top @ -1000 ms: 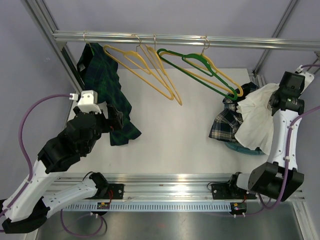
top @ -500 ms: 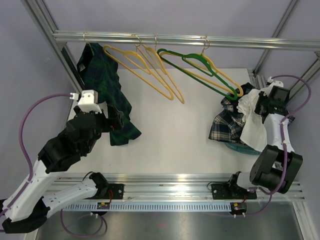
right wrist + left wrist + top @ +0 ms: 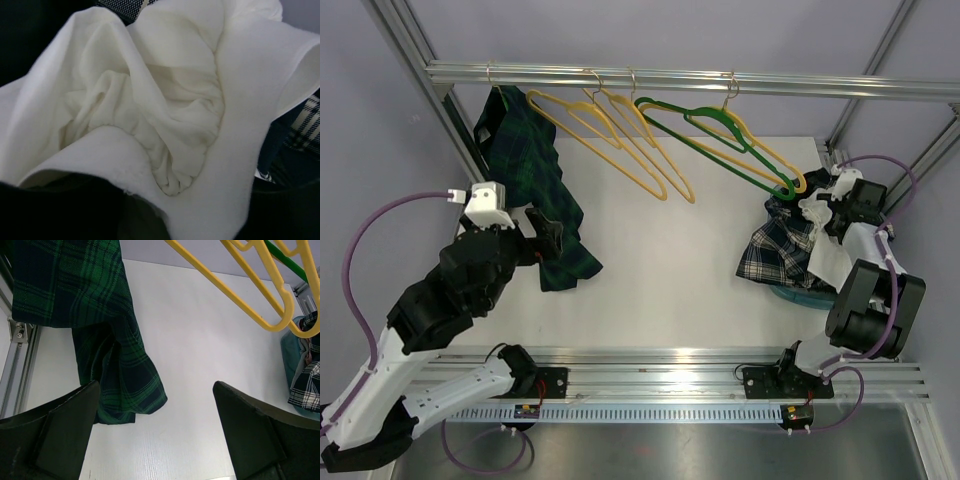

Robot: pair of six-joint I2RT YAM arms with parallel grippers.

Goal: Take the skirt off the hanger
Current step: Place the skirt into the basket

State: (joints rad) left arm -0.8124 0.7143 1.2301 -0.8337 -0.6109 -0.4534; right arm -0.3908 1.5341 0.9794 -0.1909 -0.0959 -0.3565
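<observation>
The dark green plaid skirt (image 3: 535,190) hangs from a hanger hook at the left end of the rail (image 3: 770,82), its lower hem lying on the white table. In the left wrist view the skirt (image 3: 110,340) fills the upper left. My left gripper (image 3: 555,245) is open and empty beside the skirt's lower hem; its fingers (image 3: 55,435) frame the hem and bare table. My right gripper (image 3: 837,198) is at the far right over a clothes pile, shut on a white cloth (image 3: 165,100) that covers its fingertips.
Yellow hangers (image 3: 620,140) and a green hanger (image 3: 720,140) hang empty on the rail to the skirt's right; a yellow one (image 3: 225,285) crosses the left wrist view. A navy-white plaid garment (image 3: 775,245) lies over a teal basin (image 3: 800,298) at the right.
My right arm has swung down and inward with the white cloth, bunching it onto the pile. My left arm has shifted slightly.
</observation>
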